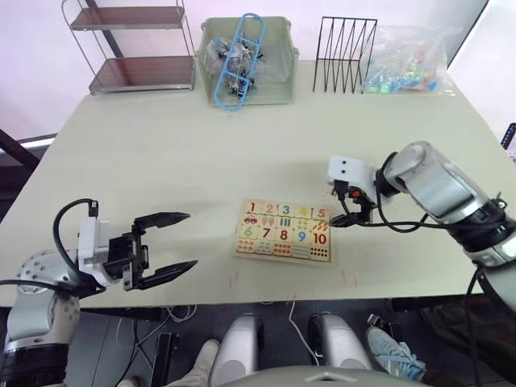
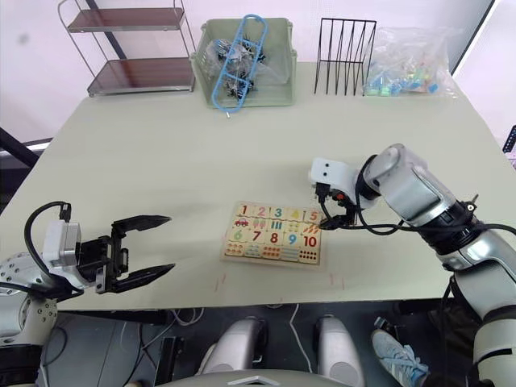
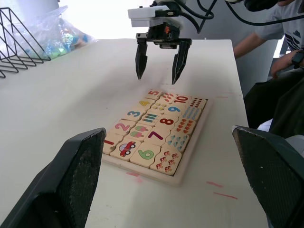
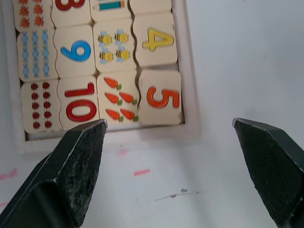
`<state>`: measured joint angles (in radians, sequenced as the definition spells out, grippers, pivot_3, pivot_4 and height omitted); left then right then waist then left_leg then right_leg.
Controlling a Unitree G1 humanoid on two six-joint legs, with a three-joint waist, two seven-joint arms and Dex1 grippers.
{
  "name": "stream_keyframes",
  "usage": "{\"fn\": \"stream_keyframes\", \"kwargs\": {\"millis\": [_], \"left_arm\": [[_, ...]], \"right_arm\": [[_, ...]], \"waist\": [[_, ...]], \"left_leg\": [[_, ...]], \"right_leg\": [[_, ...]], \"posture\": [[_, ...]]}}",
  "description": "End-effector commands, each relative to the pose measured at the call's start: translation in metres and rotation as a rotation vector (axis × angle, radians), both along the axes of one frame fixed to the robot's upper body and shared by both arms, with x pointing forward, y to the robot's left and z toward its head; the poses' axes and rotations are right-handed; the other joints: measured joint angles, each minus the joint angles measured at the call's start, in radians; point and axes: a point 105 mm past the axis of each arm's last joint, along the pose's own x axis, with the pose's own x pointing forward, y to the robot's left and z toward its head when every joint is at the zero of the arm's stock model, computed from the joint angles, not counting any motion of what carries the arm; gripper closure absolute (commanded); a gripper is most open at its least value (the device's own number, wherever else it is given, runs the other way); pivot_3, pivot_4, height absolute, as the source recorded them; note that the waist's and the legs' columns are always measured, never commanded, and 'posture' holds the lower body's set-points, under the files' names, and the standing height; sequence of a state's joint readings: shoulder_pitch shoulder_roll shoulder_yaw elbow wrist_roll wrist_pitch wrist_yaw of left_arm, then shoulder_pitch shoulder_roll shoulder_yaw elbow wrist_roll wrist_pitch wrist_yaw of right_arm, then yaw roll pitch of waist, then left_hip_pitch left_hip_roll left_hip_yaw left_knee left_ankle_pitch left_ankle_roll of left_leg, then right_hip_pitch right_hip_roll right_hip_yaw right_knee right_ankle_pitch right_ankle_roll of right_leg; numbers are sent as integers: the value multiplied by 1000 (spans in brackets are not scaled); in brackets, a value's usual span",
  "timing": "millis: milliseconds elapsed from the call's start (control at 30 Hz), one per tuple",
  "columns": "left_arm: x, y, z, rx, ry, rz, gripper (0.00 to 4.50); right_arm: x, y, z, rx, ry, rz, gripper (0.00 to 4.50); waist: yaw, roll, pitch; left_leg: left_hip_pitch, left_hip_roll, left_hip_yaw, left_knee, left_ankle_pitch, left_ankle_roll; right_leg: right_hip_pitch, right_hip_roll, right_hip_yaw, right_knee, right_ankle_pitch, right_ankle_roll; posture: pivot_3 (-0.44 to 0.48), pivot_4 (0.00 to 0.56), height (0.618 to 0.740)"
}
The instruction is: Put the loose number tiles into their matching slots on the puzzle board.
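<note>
The right tool (image 1: 348,211) hangs with its two black fingers spread and empty, tips pointing down just above the corner of the puzzle board (image 1: 284,231) where the digit 5 sits. Seen from the right wrist, the 5 tile (image 4: 160,98) lies in the end slot of its row, next to the 4 tile (image 4: 154,40), and looks slightly tilted in its recess rather than flush. The other number tiles (image 3: 142,110) 1 to 4 lie in their row along the board's far edge, with the counting pictures beside them and 6 to 10 in the row nearer the robot. The board lies flat on the pale surface (image 1: 161,161), roughly in the middle of its near half, with a few red marks on the surface just off the board's near edge. The left tool (image 1: 165,250) is held well to the left of the board, near the surface's front edge, its fingers also spread wide and holding nothing, pointing toward the board. Far behind the board, along the back edge, stand a two-tier shelf rack (image 1: 133,48), a green bin (image 1: 246,63) with a blue item inside, a black wire rack (image 1: 345,55) and a clear bag of coloured pieces (image 1: 407,60). In the left wrist view a person's arm (image 3: 256,40) shows beyond the surface.
</note>
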<state>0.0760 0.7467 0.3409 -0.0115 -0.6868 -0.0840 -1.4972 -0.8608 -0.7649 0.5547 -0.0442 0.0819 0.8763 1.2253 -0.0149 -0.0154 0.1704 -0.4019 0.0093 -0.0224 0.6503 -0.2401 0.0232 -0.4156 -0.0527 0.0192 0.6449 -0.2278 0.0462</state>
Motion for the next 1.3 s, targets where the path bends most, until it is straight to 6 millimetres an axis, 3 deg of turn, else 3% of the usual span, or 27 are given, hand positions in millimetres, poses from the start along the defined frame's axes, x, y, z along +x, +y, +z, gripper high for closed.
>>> {"fn": "stream_keyframes", "kwargs": {"millis": [33,133,233,333,400,700,867,1300], "left_arm": [[0,-3,5,12,-22,-11,0],[0,-3,5,11,-20,-12,0],[1,-5,6,11,-18,-14,0],[3,-7,6,8,-10,-11,0],[4,-9,6,7,-3,-4,0],[6,-13,9,-13,-1,9,0],[6,-15,11,-14,1,0,0],[5,-17,13,-6,8,-20,0]], "right_arm": [[2,-1,22,113,-86,15,43],[0,-6,24,201,-113,1,889],[-3,-9,24,265,-142,-10,2064],[-3,-11,24,374,-174,-47,3612],[-5,-14,20,429,-180,-66,4377],[-12,-17,10,562,-224,-82,4448],[-12,-19,-6,548,-226,-98,4448],[-12,-18,-27,510,-211,-120,4448]], "waist": [[0,0,0],[0,0,0],[0,0,0],[0,0,0],[1,0,0],[1,0,0],[1,0,0],[1,0,0]], "left_leg": [[0,0,0,0,0,0],[0,0,0,0,0,0],[0,0,0,0,0,0],[0,0,0,0,0,0],[0,0,0,0,0,0],[1,0,-1,0,0,0],[1,0,0,0,0,0],[1,0,0,0,0,0]], "right_leg": [[0,0,0,0,0,0],[0,0,0,0,0,0],[0,0,0,0,1,1],[0,0,0,0,0,1],[1,1,0,0,0,1],[1,1,0,0,1,2],[2,1,0,0,1,2],[2,2,0,0,1,2]], "posture": [[0,150,740],[0,150,740],[0,150,740],[0,150,740],[0,150,740],[0,150,740],[0,150,740],[0,150,740]]}}
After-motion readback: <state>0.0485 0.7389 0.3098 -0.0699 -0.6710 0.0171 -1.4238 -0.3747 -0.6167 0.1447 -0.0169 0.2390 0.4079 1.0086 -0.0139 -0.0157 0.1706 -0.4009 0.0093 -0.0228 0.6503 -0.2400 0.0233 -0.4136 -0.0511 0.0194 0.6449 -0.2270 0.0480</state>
